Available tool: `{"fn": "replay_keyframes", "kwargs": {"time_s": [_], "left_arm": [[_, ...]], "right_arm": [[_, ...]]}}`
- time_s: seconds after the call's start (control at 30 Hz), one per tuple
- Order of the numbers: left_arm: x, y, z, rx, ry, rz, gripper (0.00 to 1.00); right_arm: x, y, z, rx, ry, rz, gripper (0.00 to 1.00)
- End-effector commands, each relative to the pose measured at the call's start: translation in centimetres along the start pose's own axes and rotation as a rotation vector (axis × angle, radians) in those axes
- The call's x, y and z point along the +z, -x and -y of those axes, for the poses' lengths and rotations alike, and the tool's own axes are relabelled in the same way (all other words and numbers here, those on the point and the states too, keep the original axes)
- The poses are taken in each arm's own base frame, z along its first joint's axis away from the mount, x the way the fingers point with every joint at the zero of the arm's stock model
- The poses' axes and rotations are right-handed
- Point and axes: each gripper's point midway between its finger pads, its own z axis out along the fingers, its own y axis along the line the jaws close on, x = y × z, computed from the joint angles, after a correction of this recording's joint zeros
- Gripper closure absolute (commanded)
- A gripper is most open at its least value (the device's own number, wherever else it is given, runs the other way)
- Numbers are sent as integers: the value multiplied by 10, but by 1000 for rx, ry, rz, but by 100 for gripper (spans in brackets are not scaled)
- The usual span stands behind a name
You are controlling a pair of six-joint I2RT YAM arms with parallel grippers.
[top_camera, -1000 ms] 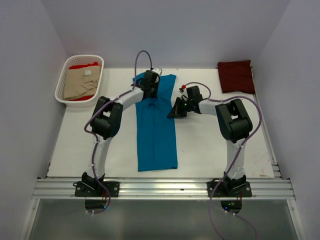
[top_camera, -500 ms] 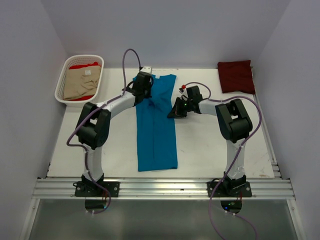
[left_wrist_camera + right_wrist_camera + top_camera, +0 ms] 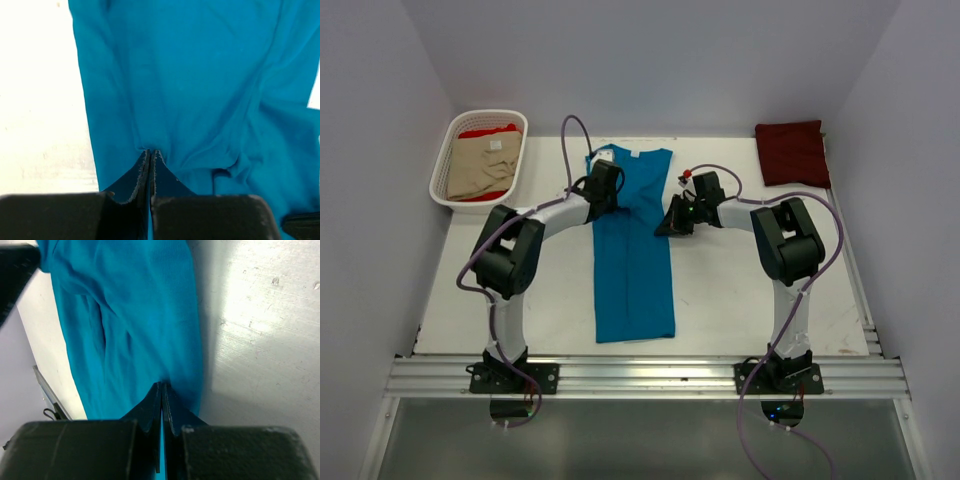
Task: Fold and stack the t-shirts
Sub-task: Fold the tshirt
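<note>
The teal-blue t-shirt (image 3: 633, 255) lies on the table as a long narrow strip. It also fills the left wrist view (image 3: 200, 90) and the right wrist view (image 3: 135, 325). My left gripper (image 3: 602, 195) is shut on the shirt's left edge near the top. My right gripper (image 3: 669, 222) is shut on the shirt's right edge. The dark maroon t-shirt (image 3: 792, 152) lies folded at the back right. The beige t-shirt (image 3: 480, 167) lies on the bright red t-shirt (image 3: 486, 130) in the basket.
A white slotted basket (image 3: 446, 170) stands at the back left. Grey walls close in the table on three sides. A metal rail (image 3: 640, 375) runs along the near edge.
My left gripper has moved from over the shirt's collar area leftward and nearer, to the shirt's left edge. The top left of the shirt now lies flatter. The right arm has not moved.
</note>
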Motion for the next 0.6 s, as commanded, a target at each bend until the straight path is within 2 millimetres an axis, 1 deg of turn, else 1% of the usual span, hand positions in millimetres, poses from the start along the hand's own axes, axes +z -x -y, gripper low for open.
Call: {"fn": "replay_keyframes", "kwargs": {"time_s": [0.0, 0.17, 0.2, 0.23, 0.3, 0.33, 0.4, 0.43, 0.5, 0.53, 0.57], "left_arm": [[-9, 14, -5, -104, 10, 56, 100], [-5, 6, -3, -131, 5, 37, 100], [-5, 5, -3, -134, 3, 33, 96], [-6, 4, -4, -140, 6, 30, 76], [-9, 8, -4, -150, 5, 42, 59], [-17, 17, -4, -166, -9, 75, 36], [-29, 28, -1, -180, -43, 119, 12], [-43, 46, 3, -189, -88, 195, 0], [-60, 62, 8, -185, -137, 252, 0], [-74, 75, 12, -175, -180, 297, 0], [-81, 82, 14, -168, -199, 317, 0]], "right_arm": [[13, -25, 42, 31, -116, -54, 100], [13, -27, 42, 30, -117, -57, 100], [13, -26, 43, 30, -118, -55, 100], [13, -26, 41, 26, -117, -55, 100], [12, -27, 43, 30, -120, -57, 100], [12, -27, 44, 30, -122, -58, 100], [12, -28, 43, 27, -119, -60, 100], [12, -27, 42, 25, -115, -59, 100], [12, -26, 39, 20, -101, -63, 100], [12, -26, 37, 15, -93, -65, 98], [11, -25, 34, 6, -83, -64, 97]]}}
